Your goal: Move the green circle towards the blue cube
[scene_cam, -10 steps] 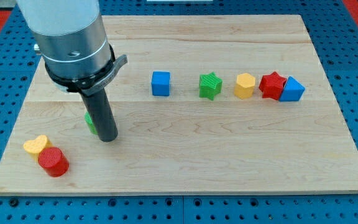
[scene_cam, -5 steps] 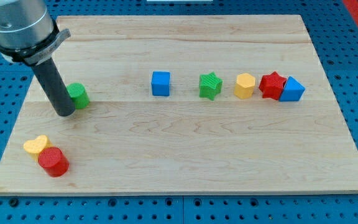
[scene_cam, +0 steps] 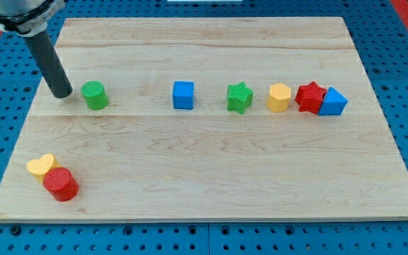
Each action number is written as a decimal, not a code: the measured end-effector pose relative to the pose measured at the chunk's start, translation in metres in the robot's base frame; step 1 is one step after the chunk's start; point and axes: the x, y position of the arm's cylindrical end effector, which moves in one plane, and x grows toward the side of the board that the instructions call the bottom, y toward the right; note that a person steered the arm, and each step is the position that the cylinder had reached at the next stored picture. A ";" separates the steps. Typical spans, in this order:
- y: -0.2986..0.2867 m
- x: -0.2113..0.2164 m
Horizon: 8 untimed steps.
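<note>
The green circle (scene_cam: 94, 95) stands on the wooden board (scene_cam: 211, 177) at the view's upper left. The blue cube (scene_cam: 183, 95) sits to its right at about the same height, with a wide gap between them. My tip (scene_cam: 62, 93) is just left of the green circle, a small gap apart from it. The rod rises from the tip toward the view's top left corner.
A green star (scene_cam: 239, 98), a yellow block (scene_cam: 278, 98), a red star (scene_cam: 309, 96) and a second blue block (scene_cam: 333, 102) line up right of the blue cube. A yellow heart (scene_cam: 41, 165) and a red cylinder (scene_cam: 61, 184) touch at lower left.
My tip has moved up and to the view's left. The green circle has shifted up and slightly right from its spot behind the rod, and now stands clear of it.
</note>
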 end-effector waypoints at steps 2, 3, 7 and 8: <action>0.023 0.010; 0.031 0.010; 0.070 0.017; 0.080 0.019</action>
